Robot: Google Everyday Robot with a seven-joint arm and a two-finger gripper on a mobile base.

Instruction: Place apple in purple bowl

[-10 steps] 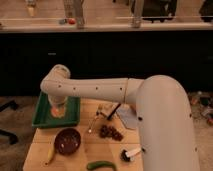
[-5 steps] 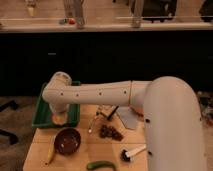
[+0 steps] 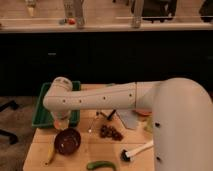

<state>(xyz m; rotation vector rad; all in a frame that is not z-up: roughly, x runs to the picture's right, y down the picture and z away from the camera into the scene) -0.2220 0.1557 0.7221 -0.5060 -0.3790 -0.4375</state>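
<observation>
1. Arm reaches leftward across the worktop [image 3: 40, 150]; its wrist bends down at the far left, so the gripper [image 3: 61, 121] hangs just above and behind the purple bowl [image 3: 67, 141].
2. Gripper state: closed. It shows only as a pale blurred mass under the wrist.
3. Apple: not seen anywhere as a separate fruit, neither on the worktop nor inside the bowl. It may be hidden in the gripper; that is a guess from the pose, nothing more.
4. Purple bowl sits near the front-left of the worktop, glossy inside facing up, nothing clearly visible in it.
5. Green tray [image 3: 44, 107] lies behind the bowl, partly hidden by the arm. Banana [image 3: 50, 156] rests just left of the bowl at the worktop's edge.
6. Dark grape cluster [image 3: 111, 133] lies to the right of the bowl, well apart from it. A green vegetable [image 3: 101, 164] lies at the front edge.
7. Judgement: the wrist is held over the bowl's rear rim likely so a release would fall inside. The gripper looks slightly behind centre, so a short move forward may be needed.
</observation>
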